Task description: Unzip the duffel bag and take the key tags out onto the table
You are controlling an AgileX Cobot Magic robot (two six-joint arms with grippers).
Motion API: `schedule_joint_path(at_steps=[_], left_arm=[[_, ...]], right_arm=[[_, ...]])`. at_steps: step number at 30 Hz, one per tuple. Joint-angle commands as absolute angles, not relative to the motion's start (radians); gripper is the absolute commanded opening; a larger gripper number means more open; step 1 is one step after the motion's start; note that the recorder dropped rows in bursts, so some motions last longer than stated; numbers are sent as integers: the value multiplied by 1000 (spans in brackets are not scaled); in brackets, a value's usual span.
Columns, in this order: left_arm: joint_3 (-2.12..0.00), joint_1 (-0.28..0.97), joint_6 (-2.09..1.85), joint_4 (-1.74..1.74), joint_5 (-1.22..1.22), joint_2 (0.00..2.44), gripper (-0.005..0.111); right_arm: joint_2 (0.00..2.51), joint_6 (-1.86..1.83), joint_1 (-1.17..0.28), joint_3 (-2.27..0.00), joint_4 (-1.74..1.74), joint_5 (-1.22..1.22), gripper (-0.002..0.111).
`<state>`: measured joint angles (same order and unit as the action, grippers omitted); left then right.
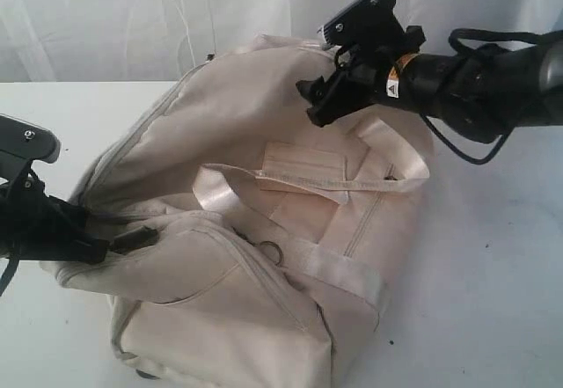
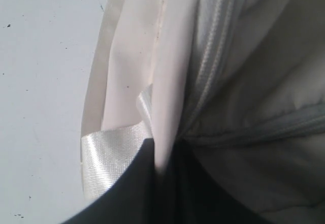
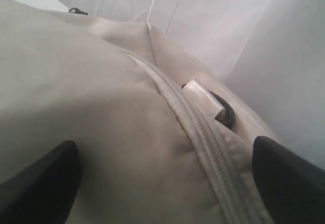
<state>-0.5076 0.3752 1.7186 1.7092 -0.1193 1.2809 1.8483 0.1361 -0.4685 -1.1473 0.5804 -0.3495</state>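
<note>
Unzipping step, zip judged still closed. Left claw (image 1: 127, 240) pinches the bag (image 1: 264, 309) at its left end. Right claw (image 1: 315, 106) hangs wide open and empty over the far zip pull (image 3: 200, 93). Next move: close on that pull.

Duffel bag (image 1: 255, 256) slumps across centre of exterior view, bulky, blocks straight path through middle. Webbing strap (image 1: 264, 181) lies loose over bag top at centre. Bare table (image 1: 493, 282) at right and lower right: wide free room; smaller free patch upper left. left gripper (image 1: 132, 240) pinches bag fabric at left edge, fills that end. right gripper (image 1: 321, 98), jaws wide, hangs over bag's upper right end, closed zipper (image 3: 203, 137) between its fingers; its arm spans upper right. Curtain (image 1: 106, 18) closes off the back.
</note>
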Motion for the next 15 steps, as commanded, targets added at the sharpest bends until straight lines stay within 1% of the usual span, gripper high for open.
schedule_joint_path(at_steps=[1,2,4,7,9,11,15], left_arm=[[-503,372,1722,1707,-33,1279,0],[-503,372,1722,1707,-33,1279,0],[-503,372,1722,1707,-33,1279,0],[-503,372,1722,1707,-33,1279,0],[-503,372,1722,1707,-35,1279,0],[-503,372,1722,1707,-37,1279,0],[-503,372,1722,1707,-23,1279,0]], right_arm=[[1895,128,-468,-1232,586,-290,79],[1902,128,-468,-1246,583,-267,74],[1911,128,-468,-1272,580,-196,56],[1909,135,-468,-1302,574,-77,20],[1907,135,-468,-1310,574,-27,7],[1903,136,-468,-1322,574,39,0],[1875,136,-468,-1328,574,162,0]])
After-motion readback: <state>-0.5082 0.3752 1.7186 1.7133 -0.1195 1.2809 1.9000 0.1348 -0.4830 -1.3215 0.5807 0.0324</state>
